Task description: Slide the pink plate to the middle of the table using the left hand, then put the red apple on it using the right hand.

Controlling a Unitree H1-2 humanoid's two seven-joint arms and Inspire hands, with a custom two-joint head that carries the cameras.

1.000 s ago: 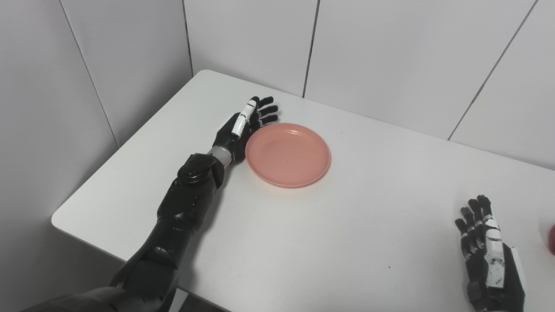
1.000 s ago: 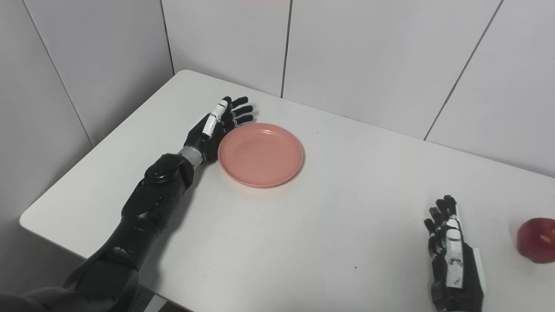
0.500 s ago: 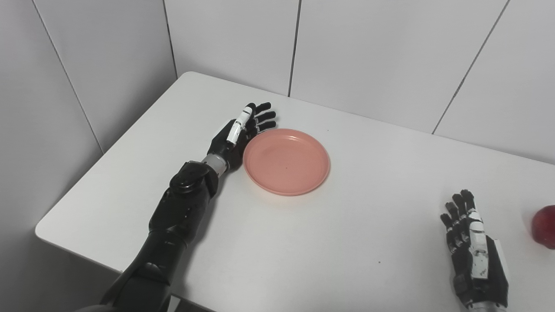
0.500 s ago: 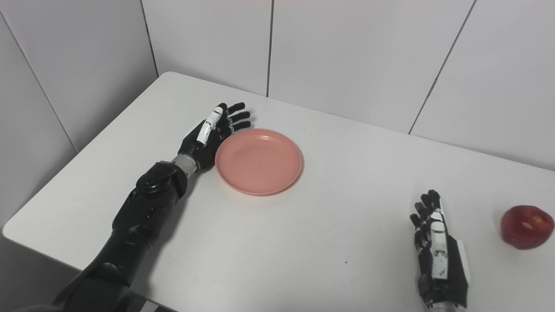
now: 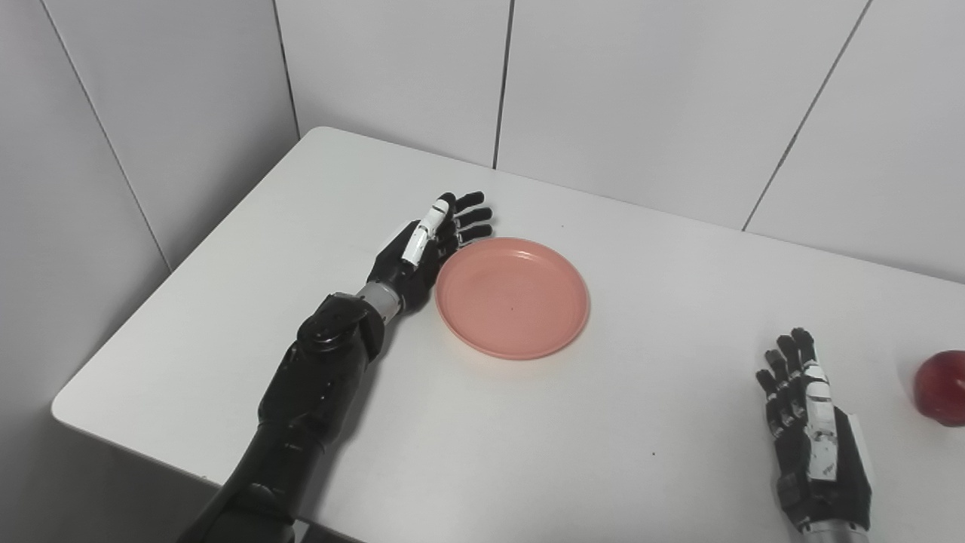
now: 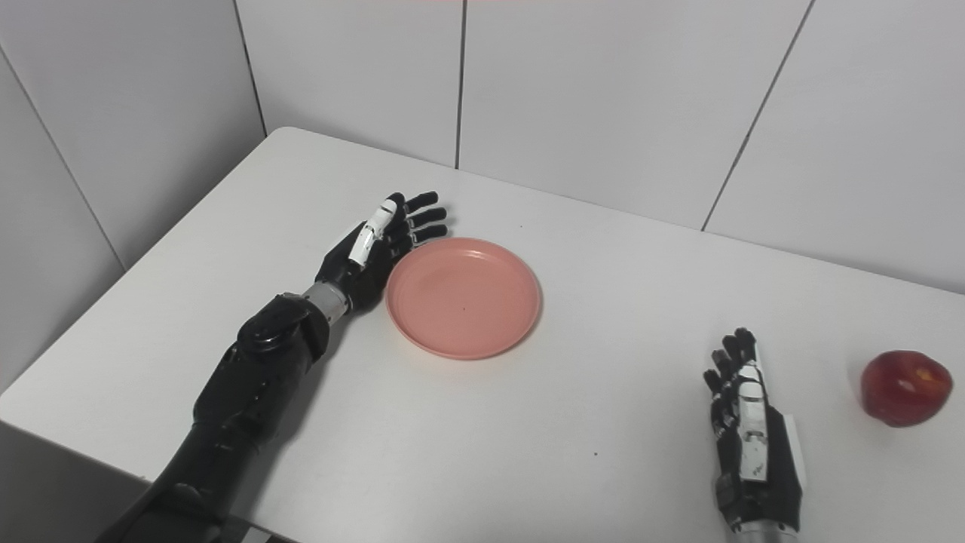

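The pink plate [image 5: 513,297] lies flat and empty on the white table [image 5: 528,452], left of the table's middle. My left hand [image 5: 428,245] rests edge-on against the plate's left rim, fingers stretched out and apart, holding nothing. At the far right of the table sits the red apple [image 6: 905,388], cut by the frame edge in the left eye view. My right hand [image 6: 746,430] lies near the front edge, left of the apple and apart from it, fingers extended, empty.
White wall panels [image 5: 618,98] stand close behind the table and along its left side. The table's rounded front left corner [image 5: 68,396] is near my left arm. Bare tabletop lies between the plate and my right hand.
The camera has swung right, bringing more of the apple into view. The left hand and the plate have shifted together a little to the right on the table. The right hand stays put.
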